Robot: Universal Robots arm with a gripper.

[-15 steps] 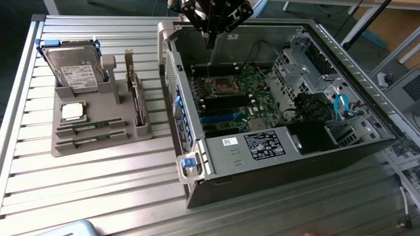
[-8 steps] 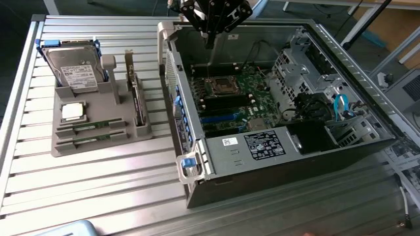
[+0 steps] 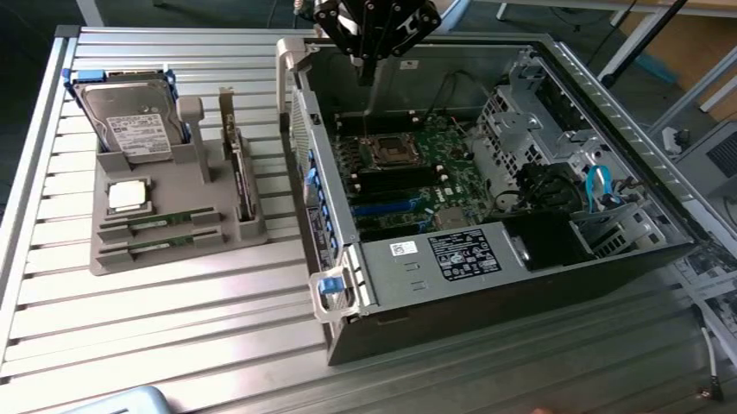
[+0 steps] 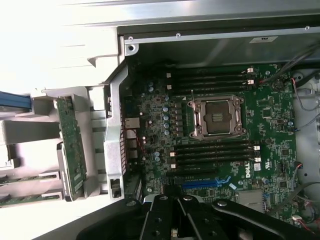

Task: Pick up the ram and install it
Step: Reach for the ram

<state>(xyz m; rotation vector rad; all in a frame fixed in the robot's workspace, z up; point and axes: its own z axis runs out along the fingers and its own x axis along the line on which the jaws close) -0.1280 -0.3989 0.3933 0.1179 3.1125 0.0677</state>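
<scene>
Ram sticks (image 3: 161, 221) in grey tray (image 3: 185, 194), well aside from gripper (image 3: 366, 76); gripper pressed together, empty, poised over motherboard (image 4: 270, 115) marked DELL.

Metal table (image 3: 173, 328) with ribbed silver slats running across, glare on the slats nearest the camera. Dark floor (image 3: 34, 21) past the far edge on the exterior view's left, with a white frame leg (image 3: 90, 10) standing there. Far corner on the exterior view's right: brown board (image 3: 682, 34), slanted black pole (image 3: 640, 39). Grey box (image 3: 716, 155) at that edge, loose cables (image 3: 708, 345) below it. Pale blue object (image 3: 116, 402) at the near edge. Even, bright light.
</scene>
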